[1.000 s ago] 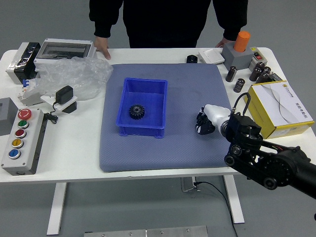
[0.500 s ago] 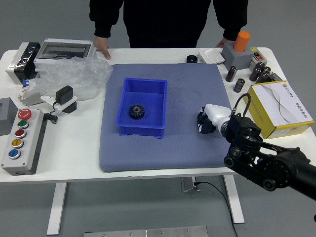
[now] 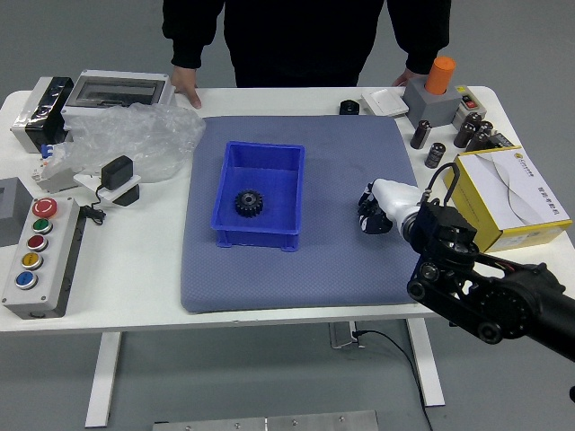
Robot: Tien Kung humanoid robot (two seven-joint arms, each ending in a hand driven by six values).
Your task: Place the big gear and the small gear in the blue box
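In the head view, I see the dark mat (image 3: 332,274) across the middle of the white table (image 3: 135,319), with the table's near edge just below it. The blue box (image 3: 259,240) sits on the mat's left half, upright. One black gear (image 3: 249,203) lies inside it, toward the lower left of its floor; I can't tell if it's the big or the small one. Bare mat runs between the box's right wall and my right hand (image 3: 398,203), and more shows below the box. On the right, the yellow-and-white carton (image 3: 512,197) stands near my wrist; at lower left, the button panel (image 3: 40,260) sits well apart from the box. At the top, a person (image 3: 292,40) stands with both hands at the table's far edge.

My right arm (image 3: 476,292) enters from the lower right and slants up and left over the table's near right part. The hand points left over the mat's right half, angled downward. I can't tell whether it is wide, narrow or holding something; what lies beneath it is hidden from me.
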